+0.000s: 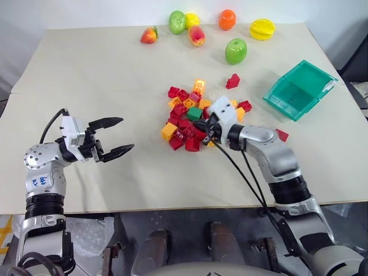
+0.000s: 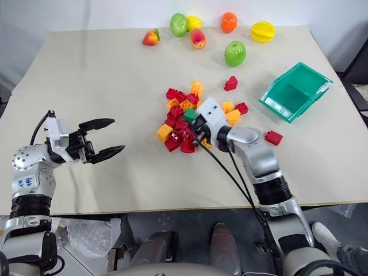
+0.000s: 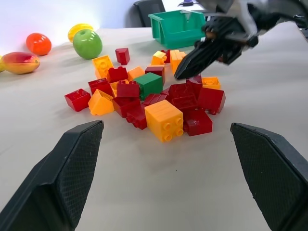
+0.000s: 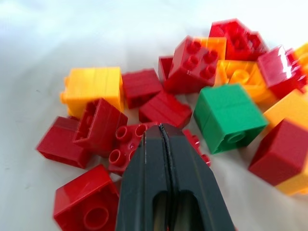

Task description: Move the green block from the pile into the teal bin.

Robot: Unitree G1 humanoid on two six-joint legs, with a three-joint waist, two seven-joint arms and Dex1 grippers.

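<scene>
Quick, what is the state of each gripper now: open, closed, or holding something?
Left gripper: jaws open, holding nothing.
Right gripper: jaws closed, empty, over the pile beside the green block.

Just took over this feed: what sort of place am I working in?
Probably a robotics lab or test bench: a plain beige table holds staged props, namely the pile of toy bricks, plastic fruit and the teal bin.
</scene>
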